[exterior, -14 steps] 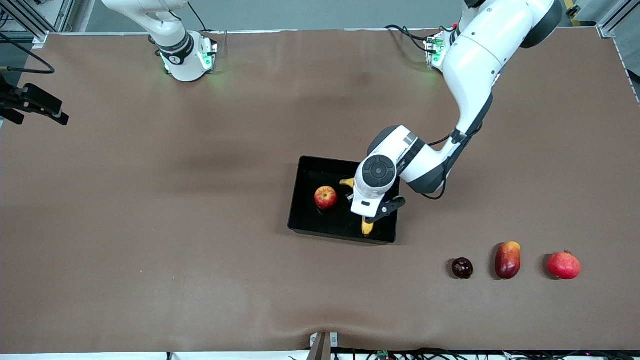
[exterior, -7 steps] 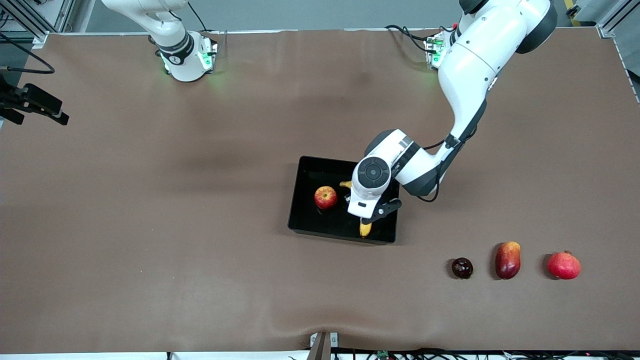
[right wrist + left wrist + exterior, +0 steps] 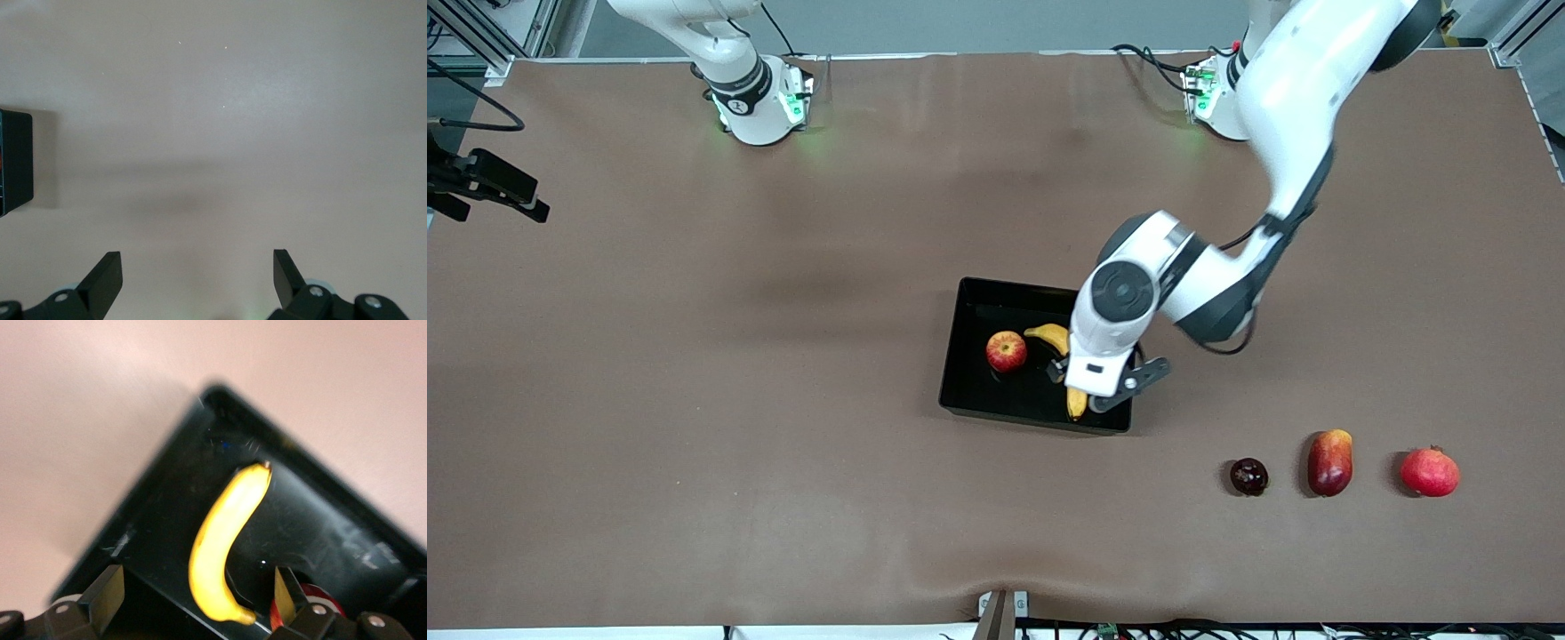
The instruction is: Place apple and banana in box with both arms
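Note:
The black box sits mid-table. The red apple lies in it, toward the right arm's end. The yellow banana lies in it beside the apple, partly hidden under the left wrist. My left gripper is open, well above the banana. In the left wrist view its open fingers straddle the banana without touching it, above the box floor, with the apple's edge beside one finger. My right gripper is open and empty over bare table, with a box corner at the view's edge; it is at the edge of the front view.
A dark plum, a red-yellow mango and a pomegranate lie in a row nearer the front camera, toward the left arm's end. My right gripper juts in at the right arm's end.
The left wrist has shifted toward the left arm's end of the table, uncovering more of the banana, which stays lying in the box. The apple has not moved.

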Tool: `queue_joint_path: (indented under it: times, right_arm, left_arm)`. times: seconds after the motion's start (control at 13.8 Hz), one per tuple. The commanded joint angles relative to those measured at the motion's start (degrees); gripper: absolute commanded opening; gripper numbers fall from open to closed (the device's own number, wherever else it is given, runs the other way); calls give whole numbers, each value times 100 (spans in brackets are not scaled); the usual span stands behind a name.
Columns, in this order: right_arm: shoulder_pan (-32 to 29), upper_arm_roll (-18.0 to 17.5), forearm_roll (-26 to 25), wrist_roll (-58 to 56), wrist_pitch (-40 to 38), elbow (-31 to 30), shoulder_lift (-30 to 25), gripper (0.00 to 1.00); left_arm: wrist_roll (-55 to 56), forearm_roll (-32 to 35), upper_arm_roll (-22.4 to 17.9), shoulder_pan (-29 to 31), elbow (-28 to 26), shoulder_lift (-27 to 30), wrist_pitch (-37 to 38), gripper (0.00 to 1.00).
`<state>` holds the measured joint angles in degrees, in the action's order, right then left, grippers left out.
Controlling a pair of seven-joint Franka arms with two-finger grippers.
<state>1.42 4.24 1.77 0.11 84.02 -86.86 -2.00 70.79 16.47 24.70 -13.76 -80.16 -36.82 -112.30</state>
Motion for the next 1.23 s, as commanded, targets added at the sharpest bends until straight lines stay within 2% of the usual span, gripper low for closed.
queue_joint_path:
  times: [0.0,0.43,0.8,1.16]
  right_arm:
    - [-98,-81,-45,42,-35,11,-29,100]
    - [-98,-81,-45,42,-35,11,-29,100]
    - [-98,-81,-45,42,-35,11,-29,100]
    - [-98,-81,-45,42,-35,11,-29,100]
  left_arm:
    - [-73,49,18,215,-228,938,524,100]
    - [-1565,23,35,1155,-228,2037,1376,100]
    - [-3332,-556,35,2165,-246,2732,2159,100]
    - [-4474,-1013,-17,2895,-281,3198,2669,100]
